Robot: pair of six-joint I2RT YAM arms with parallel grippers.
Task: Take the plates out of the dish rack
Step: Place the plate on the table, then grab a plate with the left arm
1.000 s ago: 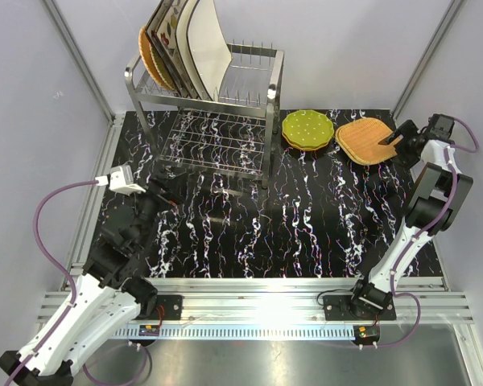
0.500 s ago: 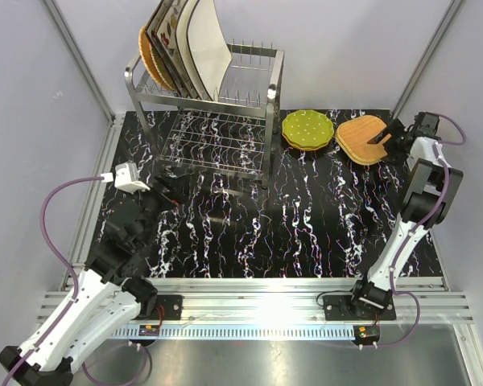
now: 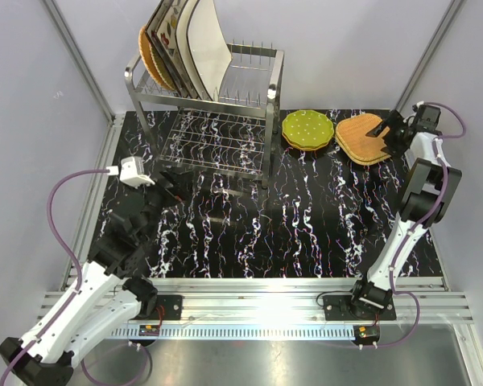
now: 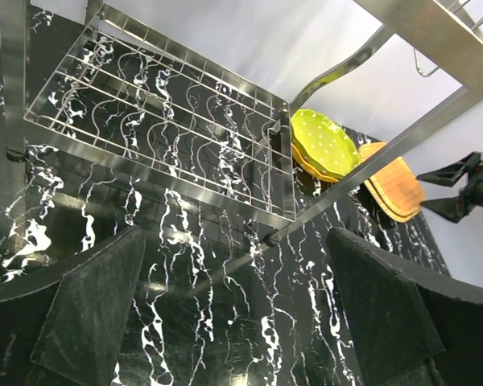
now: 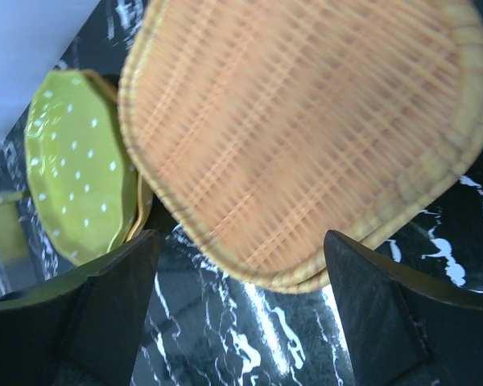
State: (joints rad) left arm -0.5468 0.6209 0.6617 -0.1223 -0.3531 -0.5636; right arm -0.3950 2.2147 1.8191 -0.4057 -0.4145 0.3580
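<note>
The steel dish rack (image 3: 225, 104) stands at the back left, its lower shelf (image 4: 161, 137) bare. Upright in its top tier lean a wicker plate (image 3: 149, 58) and cream square plates (image 3: 203, 47). On the table to its right lie stacked green dotted plates (image 3: 307, 129) (image 5: 76, 161) and stacked wicker plates (image 3: 362, 139) (image 5: 306, 121). My right gripper (image 3: 393, 131) (image 5: 241, 322) hangs open at the wicker stack's right edge, holding nothing. My left gripper (image 3: 167, 186) (image 4: 237, 314) is open over the table in front of the rack's lower left corner, empty.
The rack's front leg (image 4: 282, 233) stands just ahead of the left gripper. Grey walls and aluminium frame posts (image 3: 80, 60) close in the black marbled table (image 3: 306, 225). The right arm is folded near the right wall.
The left gripper has stayed almost in place. The right wrist has swung toward the back corner, with its open gripper still at the wicker stack's edge.
</note>
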